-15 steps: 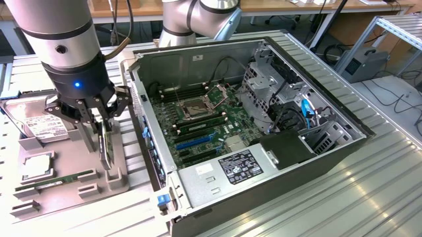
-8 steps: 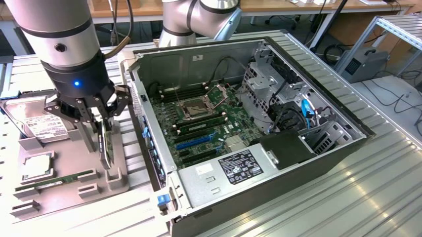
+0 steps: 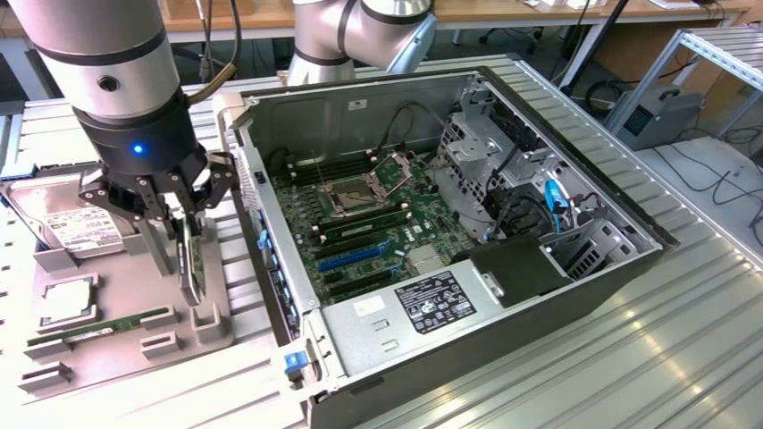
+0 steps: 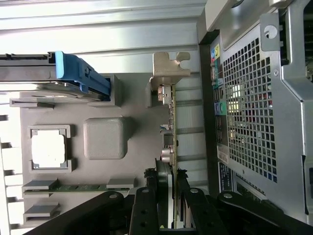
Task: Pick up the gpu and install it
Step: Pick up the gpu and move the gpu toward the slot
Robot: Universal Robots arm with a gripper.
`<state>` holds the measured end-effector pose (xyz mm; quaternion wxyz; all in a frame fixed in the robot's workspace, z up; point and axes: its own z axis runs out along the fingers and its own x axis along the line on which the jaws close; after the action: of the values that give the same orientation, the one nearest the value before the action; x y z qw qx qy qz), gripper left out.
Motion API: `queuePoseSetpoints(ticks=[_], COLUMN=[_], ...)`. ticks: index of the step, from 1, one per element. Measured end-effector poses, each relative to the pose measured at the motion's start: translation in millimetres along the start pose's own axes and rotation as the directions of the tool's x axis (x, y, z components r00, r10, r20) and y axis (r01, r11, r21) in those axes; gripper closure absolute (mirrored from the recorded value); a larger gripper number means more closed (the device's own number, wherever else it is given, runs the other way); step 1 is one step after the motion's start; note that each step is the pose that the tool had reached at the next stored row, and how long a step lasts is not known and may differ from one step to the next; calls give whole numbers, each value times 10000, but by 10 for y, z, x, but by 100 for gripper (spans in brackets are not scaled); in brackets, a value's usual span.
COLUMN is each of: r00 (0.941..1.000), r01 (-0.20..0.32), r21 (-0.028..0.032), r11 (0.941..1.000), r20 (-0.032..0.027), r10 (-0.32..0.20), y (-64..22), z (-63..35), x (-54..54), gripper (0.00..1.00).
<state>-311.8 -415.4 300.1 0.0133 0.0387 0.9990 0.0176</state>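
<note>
Gpu [image 3: 191, 273]: dark card, silvery bracket. Parts tray [image 4: 142, 147]: grey. Drive carrier [image 4: 80, 73]: blue. RAM stick [image 3: 102, 326]: green. Case grille [image 4: 249, 107]: square-hole perforation.

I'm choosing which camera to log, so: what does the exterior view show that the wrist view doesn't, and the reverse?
Exterior view: the open case's motherboard, its CPU socket and the power supply. Wrist view: the case's perforated rear panel and a silvery end bracket. Both: the gripper closed on the edge-on gpu, at the grey tray holding the hard drive, a CPU and the RAM stick.
</note>
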Motion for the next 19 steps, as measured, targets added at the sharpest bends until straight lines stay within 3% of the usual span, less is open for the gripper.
queuePoseSetpoints(ticks=[19], r00=[10000], r01=[0], r21=[0], r11=[10000], r20=[0], r10=[0], y=[2], z=[-46], x=[-1], gripper=[73])
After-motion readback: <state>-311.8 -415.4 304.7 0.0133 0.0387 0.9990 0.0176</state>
